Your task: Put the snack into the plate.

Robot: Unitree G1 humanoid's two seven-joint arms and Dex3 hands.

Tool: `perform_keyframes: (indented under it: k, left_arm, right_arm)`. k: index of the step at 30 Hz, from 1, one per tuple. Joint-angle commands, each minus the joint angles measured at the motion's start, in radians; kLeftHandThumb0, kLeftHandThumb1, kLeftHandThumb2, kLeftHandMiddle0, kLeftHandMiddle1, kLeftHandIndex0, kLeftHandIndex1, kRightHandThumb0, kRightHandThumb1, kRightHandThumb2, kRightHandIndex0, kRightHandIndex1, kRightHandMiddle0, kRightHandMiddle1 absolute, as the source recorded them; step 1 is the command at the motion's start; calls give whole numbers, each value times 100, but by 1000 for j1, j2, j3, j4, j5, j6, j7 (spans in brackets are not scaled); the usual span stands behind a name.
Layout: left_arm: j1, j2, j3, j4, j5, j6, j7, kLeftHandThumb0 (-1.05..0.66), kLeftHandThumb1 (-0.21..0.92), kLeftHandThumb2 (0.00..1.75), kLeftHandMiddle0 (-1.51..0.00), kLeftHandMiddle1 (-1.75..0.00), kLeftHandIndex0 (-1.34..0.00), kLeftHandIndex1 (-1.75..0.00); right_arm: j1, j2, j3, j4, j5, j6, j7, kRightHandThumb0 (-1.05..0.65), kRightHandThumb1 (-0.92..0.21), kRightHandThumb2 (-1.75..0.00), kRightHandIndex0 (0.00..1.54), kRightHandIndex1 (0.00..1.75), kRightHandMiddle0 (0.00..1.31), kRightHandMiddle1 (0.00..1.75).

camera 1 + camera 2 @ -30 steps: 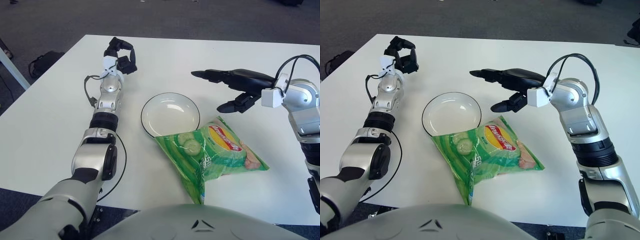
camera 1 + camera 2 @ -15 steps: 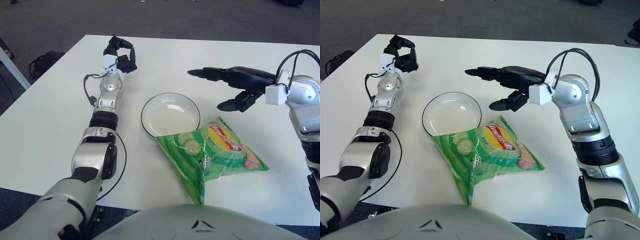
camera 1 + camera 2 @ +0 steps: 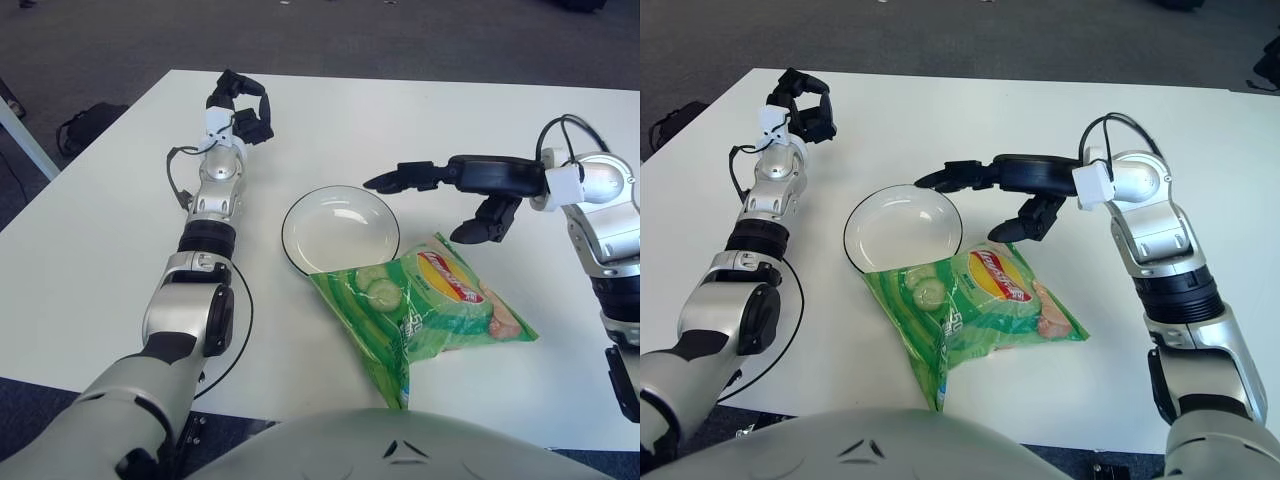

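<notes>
Reach phase: robot's right hand point(image 3: 455, 190), fingers spread & empty, hovers just beyond the snack bag point(image 3: 425, 305), which lies against the plate point(image 3: 340, 229)'s near rim. Next, likely: drop onto bag & grip. Left hand point(image 3: 240, 105), curled, parked far left of plate.

Bare tabletop point(image 3: 110, 230) is seen around much of the plate point(image 3: 340, 229), so its far and left sides are left unobstructed. Its near rim is overlapped by the snack bag point(image 3: 425, 300). The right hand point(image 3: 445, 185) is held spread just above the plate's right edge; the left hand point(image 3: 240, 110) is parked well away.
</notes>
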Motion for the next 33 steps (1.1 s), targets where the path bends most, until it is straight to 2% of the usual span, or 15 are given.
perform_keyframes:
  k: [1, 9, 13, 17, 20, 23, 27, 33]
  left_arm:
    - [-17, 12, 6, -5, -6, 3, -1, -43, 48, 111, -122, -175, -49, -175]
    - [-18, 11, 9, -6, -12, 2, -5, -43, 50, 109, -121, -175, -47, -175]
    - [-17, 10, 8, -10, -10, 5, -1, -42, 51, 107, -120, -175, -46, -175]
    - [-17, 8, 7, -15, -9, 11, 2, -42, 51, 107, -120, -175, -46, -175]
    - [-16, 7, 8, -18, -11, 14, 2, -42, 51, 108, -121, -175, -47, -175]
    - [-13, 7, 9, -24, -10, 18, 3, -42, 50, 108, -121, -175, -47, -175]
    - [-12, 6, 11, -33, -12, 21, 3, -42, 51, 107, -122, -175, -46, -175]
    - [-2, 7, 9, -53, -5, 28, 8, -43, 50, 108, -122, -175, -47, -175]
  right_arm:
    - [-9, -14, -16, 12, -36, -96, -1, -95, -92, -67, 23, 9, 0, 44]
    - [-35, -16, -9, 73, -24, -238, 48, -96, -92, -67, 26, 11, 0, 41]
    - [-20, -11, -12, 102, -32, -331, 45, -94, -92, -66, 25, 11, 0, 37]
    - [-22, -12, -9, 118, -25, -380, 45, -93, -92, -66, 25, 11, 0, 34]
    - [-4, 10, -2, 124, -15, -422, 31, -93, -92, -65, 25, 11, 0, 35]
    - [1, 14, 6, 124, 14, -430, 42, -95, -92, -66, 25, 12, 0, 38]
    - [-4, -5, 23, 116, 74, -391, 94, -97, -92, -67, 28, 14, 0, 40]
    - [6, -53, 26, 77, 78, -331, 141, -99, -92, -72, 29, 16, 0, 39]
